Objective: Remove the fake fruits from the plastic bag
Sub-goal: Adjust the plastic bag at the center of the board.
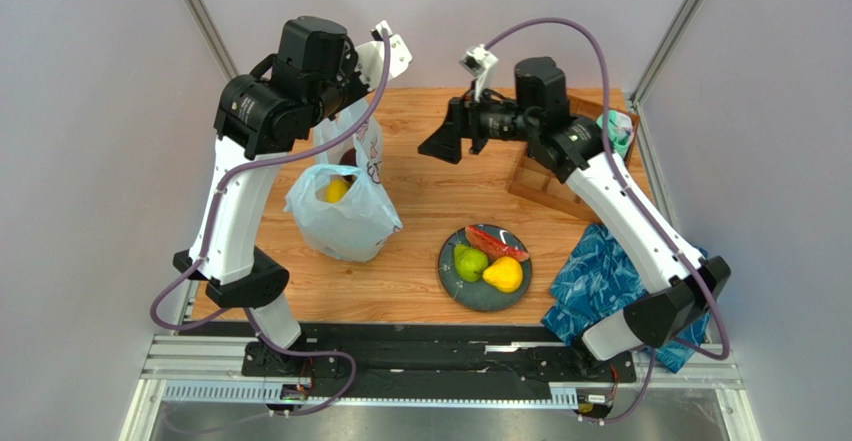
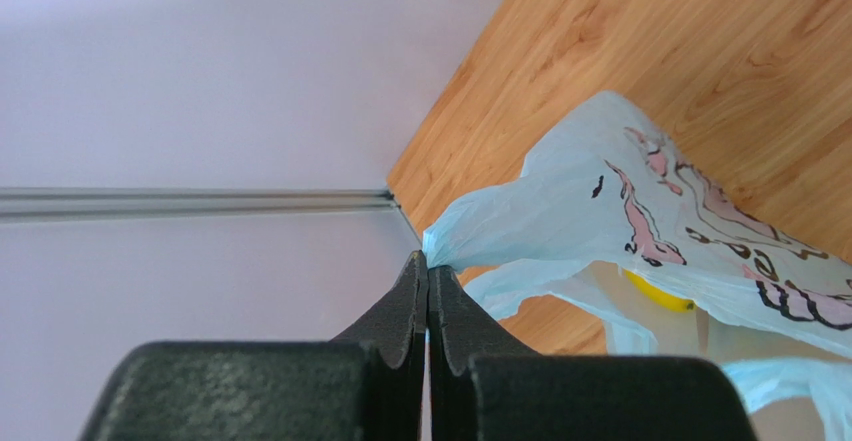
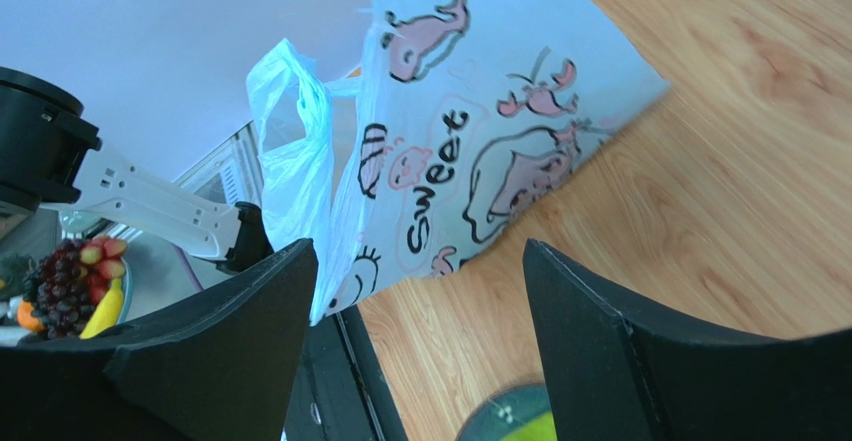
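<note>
Black left claw [image 2: 428, 269]: tips pressed together on the handle [image 2: 470, 236] of the bag [image 2: 640, 191], with the film bunched right at the pinch. The bag hangs below and ahead of this claw, its base on the table [image 1: 430, 201]. The mouth sags partly open under the pinch. A yellow fruit [image 2: 655, 293] shows inside, low beneath the held handle. Whether more fruit lies under it, I cannot tell.

Right claw [image 3: 418, 248]: fingers apart with nothing between them, facing the printed side of the bag, near it but not touching.

Farther out, toward the arm bases from the right claw, a plate [image 1: 450, 286] holds a pear [image 1: 468, 261], a melon slice [image 1: 497, 244] and a green fruit [image 1: 504, 274], all out of the bag. A cloth [image 1: 600, 281] and a wooden tray [image 1: 545, 186] lie beyond the plate.

Step in hand (judgement): the left claw holds the mouth up while the right claw goes to the printed side of the bag.

Notes for doing it well:
- Hold the handle high and taut so the mouth gapes. Slack film would drape over the fruit.
- Bring the right claw in from the side, to the printed wall.
- Later, close on the fruit alone. Film caught between the fingers would lift the bag too.
- The fruit is glossy and rounded, so later grip across its middle.
</note>
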